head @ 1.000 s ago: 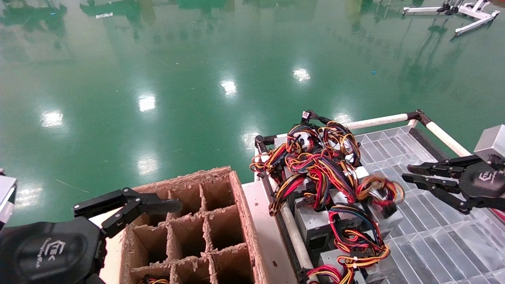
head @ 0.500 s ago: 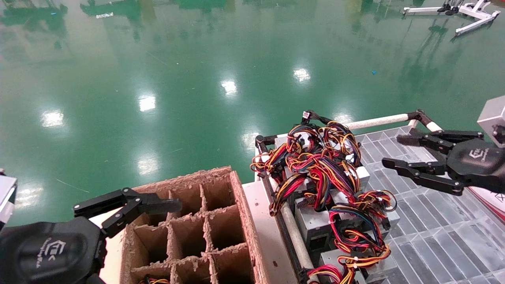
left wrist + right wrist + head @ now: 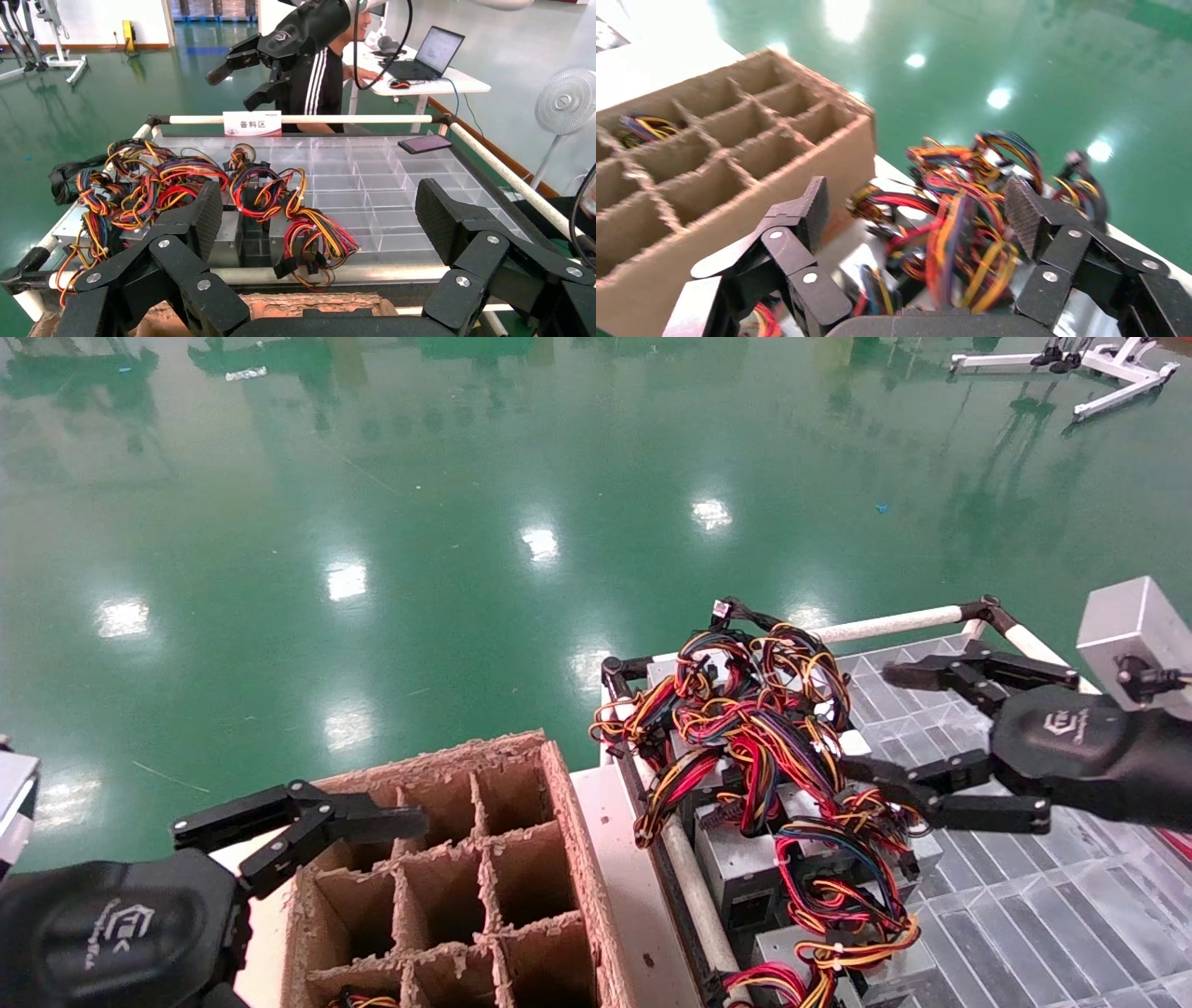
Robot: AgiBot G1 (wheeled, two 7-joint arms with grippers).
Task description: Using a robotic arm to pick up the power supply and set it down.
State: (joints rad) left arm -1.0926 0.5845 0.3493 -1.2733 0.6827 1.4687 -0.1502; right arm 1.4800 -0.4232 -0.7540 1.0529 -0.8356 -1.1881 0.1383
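Several grey power supply boxes (image 3: 738, 864) lie under a tangle of red, yellow, orange and black wires (image 3: 754, 728) at the left end of a clear tray. My right gripper (image 3: 866, 721) hovers open at the pile's right side, and its lower finger (image 3: 941, 803) overlaps the wires. In the right wrist view the right gripper (image 3: 919, 210) stands wide open above the blurred wire bundles (image 3: 961, 232) and holds nothing. My left gripper (image 3: 307, 817) is parked open at the lower left, over the cardboard box. The left gripper (image 3: 320, 214) is empty, and it faces the power supplies (image 3: 226, 237).
A cardboard box (image 3: 447, 877) with divider cells stands left of the cart, and one near cell holds wires (image 3: 358, 1001). The clear tray (image 3: 1024, 915) has bare compartments to the right and white tube rails (image 3: 894, 624). A person (image 3: 320, 77) and a laptop (image 3: 432, 49) lie beyond, and a phone (image 3: 424, 143) lies on the tray's far end.
My right gripper rose, moved left to the wire pile and opened wider. A wire bundle at the pile's right edge settled lower. The left arm has not moved.
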